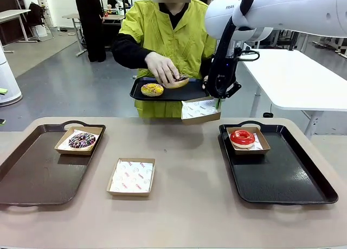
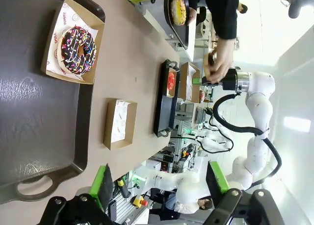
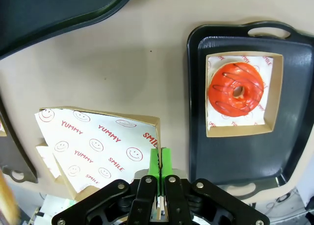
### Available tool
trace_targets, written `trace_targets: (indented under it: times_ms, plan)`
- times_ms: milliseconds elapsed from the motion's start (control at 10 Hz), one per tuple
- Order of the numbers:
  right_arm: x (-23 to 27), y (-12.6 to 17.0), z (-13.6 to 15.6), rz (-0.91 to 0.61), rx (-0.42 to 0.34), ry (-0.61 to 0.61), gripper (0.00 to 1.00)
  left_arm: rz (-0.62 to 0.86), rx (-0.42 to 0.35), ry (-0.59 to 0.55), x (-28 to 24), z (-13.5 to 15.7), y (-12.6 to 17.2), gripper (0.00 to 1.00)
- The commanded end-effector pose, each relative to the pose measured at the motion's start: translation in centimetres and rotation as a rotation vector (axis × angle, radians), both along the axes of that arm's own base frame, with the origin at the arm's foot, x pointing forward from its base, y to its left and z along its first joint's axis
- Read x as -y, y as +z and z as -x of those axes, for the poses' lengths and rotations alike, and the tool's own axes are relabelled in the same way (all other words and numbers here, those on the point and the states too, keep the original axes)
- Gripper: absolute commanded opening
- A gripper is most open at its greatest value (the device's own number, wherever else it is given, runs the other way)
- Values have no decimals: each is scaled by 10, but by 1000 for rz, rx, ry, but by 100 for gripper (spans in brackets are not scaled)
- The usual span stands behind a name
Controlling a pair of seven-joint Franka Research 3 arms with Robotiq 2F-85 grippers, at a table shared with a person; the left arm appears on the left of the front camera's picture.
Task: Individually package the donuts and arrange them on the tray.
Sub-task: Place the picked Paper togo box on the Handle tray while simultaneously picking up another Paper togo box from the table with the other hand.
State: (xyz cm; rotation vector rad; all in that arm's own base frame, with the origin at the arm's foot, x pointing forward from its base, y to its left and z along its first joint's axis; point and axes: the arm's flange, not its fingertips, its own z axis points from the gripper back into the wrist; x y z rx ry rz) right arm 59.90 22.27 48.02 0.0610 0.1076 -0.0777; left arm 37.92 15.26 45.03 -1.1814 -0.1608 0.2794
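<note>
Honestly, right gripper (clamped on 1 box by its edge) should hold it level under that donut; left gripper gapes empty.

The grey floor has a dull sheen and takes up the upper left of the front view. At the upper right stands a white table on white legs. A 2nd pale table sits in the far upper-left corner, with something dark, perhaps a chair, beside it. A beige tabletop spans the lower half. In the left wrist view, a bright patch of light glows at the right edge.
</note>
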Motion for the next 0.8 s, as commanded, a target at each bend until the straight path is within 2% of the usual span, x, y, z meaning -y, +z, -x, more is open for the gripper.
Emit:
trace_targets:
  times_ms: [0, 700]
  plan:
    - [2, 0, 3, -1, 2, -3, 0, 2, 3, -10, -1, 1, 2, 100]
    - [2, 0, 3, -1, 2, -3, 0, 2, 3, -10, -1, 1, 2, 100]
